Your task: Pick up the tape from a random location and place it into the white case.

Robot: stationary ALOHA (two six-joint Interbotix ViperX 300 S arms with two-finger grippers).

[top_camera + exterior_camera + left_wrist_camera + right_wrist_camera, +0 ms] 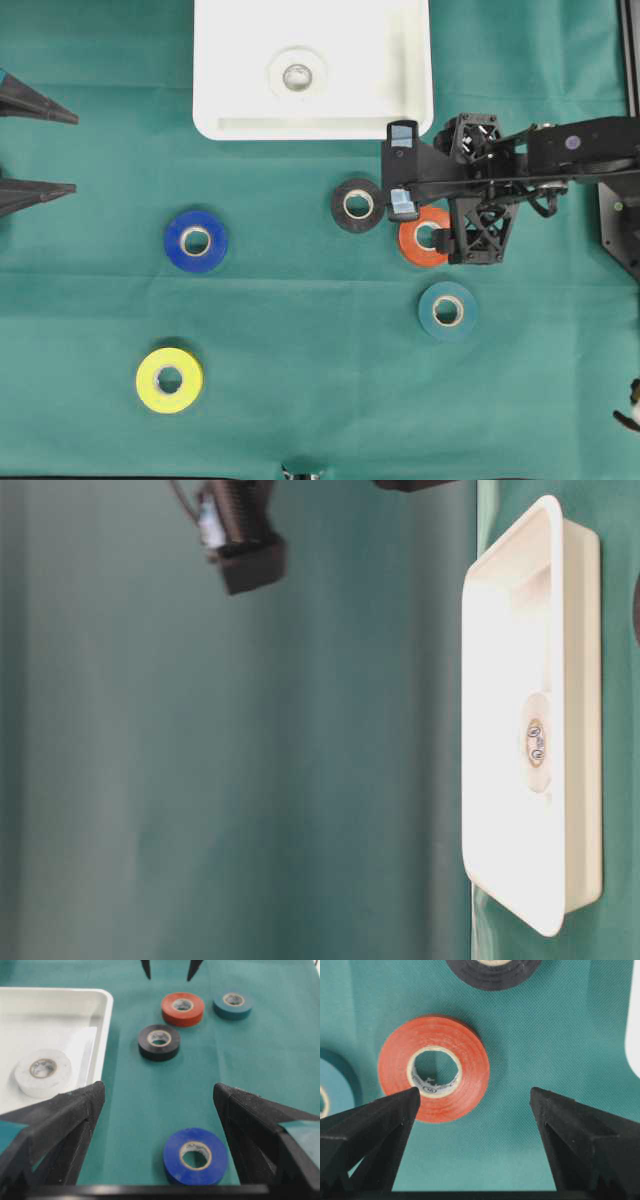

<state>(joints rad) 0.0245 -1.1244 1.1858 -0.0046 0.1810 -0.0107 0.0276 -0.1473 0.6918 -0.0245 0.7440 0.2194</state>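
Approach step: right gripper (pixel 475 1097) hangs above the orange tape (pixel 434 1068), jaws wide, empty. Next: centre on the tape, descend, close. Left gripper (pixel 159 1092) wide, empty.

My right gripper (pixel 475 1105) points down, jaws spread wide, nothing between them. My left gripper (pixel 159 1105) sits high at the side, jaws wide apart too.

Black lattice arm (pixel 487 215), pointed jaws

six tape rolls (pixel 196 241), one white case (pixel 230 60)
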